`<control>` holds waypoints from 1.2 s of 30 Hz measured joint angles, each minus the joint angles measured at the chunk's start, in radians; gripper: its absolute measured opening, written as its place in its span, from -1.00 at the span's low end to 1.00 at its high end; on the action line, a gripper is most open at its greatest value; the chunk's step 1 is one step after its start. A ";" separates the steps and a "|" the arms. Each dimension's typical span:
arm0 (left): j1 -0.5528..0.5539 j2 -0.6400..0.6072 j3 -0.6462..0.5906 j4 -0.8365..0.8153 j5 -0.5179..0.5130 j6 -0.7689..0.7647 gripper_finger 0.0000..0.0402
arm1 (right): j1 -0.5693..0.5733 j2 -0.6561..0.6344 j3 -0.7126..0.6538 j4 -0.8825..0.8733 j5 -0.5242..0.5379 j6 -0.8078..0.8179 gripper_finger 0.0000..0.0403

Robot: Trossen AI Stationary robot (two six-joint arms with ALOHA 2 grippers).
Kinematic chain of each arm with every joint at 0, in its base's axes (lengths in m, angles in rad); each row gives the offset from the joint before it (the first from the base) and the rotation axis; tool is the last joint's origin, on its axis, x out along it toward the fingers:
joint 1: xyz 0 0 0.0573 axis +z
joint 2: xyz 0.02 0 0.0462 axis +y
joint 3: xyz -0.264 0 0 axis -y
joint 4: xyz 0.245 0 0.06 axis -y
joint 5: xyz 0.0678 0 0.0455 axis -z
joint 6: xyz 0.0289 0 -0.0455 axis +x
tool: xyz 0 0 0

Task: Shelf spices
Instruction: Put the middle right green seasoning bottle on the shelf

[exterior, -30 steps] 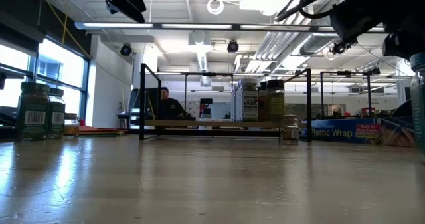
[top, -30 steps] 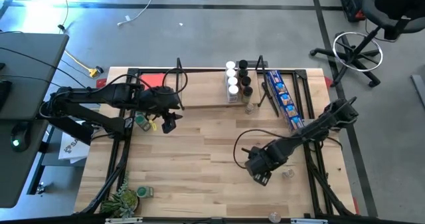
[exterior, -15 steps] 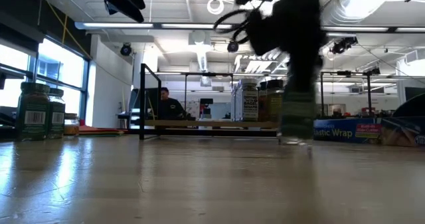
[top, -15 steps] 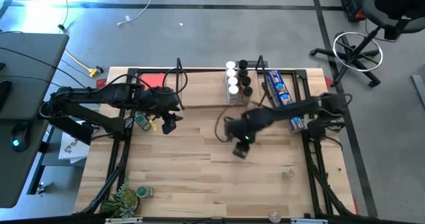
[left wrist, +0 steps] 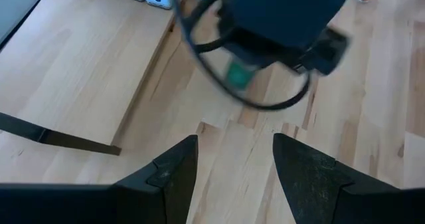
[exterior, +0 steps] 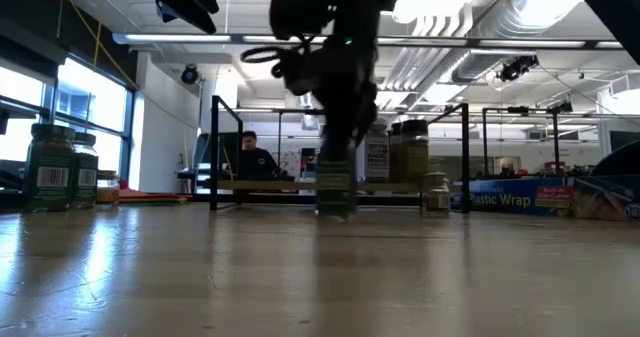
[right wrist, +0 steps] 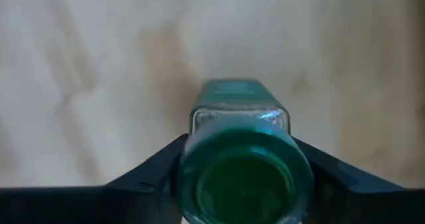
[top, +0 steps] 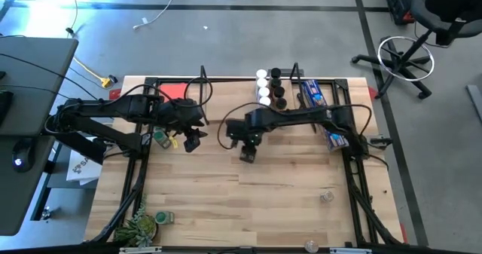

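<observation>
So right pincer is pinching a green-lidded jar, upright, lid up, over the counter; left pincer spread.

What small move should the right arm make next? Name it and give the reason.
Probably carry on toward the shelf. The right gripper is shut on a green-lidded jar, the open board lies just beyond it, and other jars already stand there.
</observation>
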 joint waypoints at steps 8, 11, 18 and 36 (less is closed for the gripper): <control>-0.020 0.000 0.000 0.001 0.000 -0.007 -0.06 | -0.001 0.010 0.152 -0.047 0.145 -0.073 0.38; -0.029 0.006 0.000 0.003 0.000 -0.009 -0.06 | 0.012 -0.002 0.196 -0.105 0.143 -0.097 0.39; -0.028 0.089 0.000 0.058 0.025 0.042 -0.05 | 0.084 -0.194 0.172 -0.262 0.179 -0.059 0.39; 0.121 0.502 0.077 0.368 0.151 0.417 0.43 | 0.278 -0.821 -0.198 -0.382 0.542 0.646 0.40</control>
